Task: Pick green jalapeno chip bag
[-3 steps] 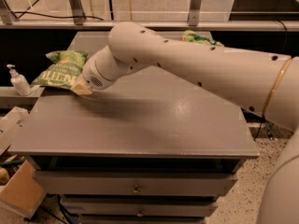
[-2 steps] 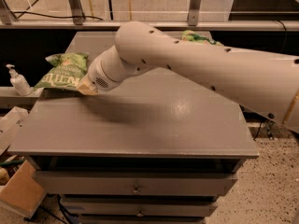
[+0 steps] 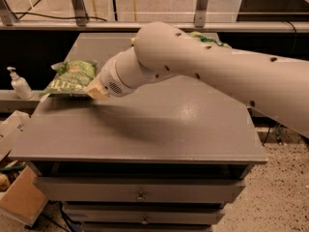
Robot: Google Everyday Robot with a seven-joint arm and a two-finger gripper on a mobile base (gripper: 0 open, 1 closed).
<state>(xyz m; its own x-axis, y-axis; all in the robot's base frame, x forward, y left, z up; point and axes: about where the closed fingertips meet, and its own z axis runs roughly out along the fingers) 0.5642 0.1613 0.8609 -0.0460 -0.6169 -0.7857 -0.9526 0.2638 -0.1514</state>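
Note:
The green jalapeno chip bag (image 3: 69,78), green foil with white lettering, is held in my gripper over the far left corner of the grey table (image 3: 145,129). My gripper (image 3: 96,90) is at the end of the white arm, low over the table and closed on the bag's right edge. Only its tan tip shows below the wrist, and the arm hides the rest.
A smaller bright green bag (image 3: 208,38) lies at the table's far right, mostly hidden behind my arm. A white pump bottle (image 3: 19,83) stands on a ledge to the left. Cardboard boxes (image 3: 19,202) sit on the floor at lower left. The table has drawers (image 3: 140,193) in front.
My arm's elbow has swung a little to the right while the gripper end has stayed at the bag's right edge. The bag is held in my gripper and has moved a little to the right with it.

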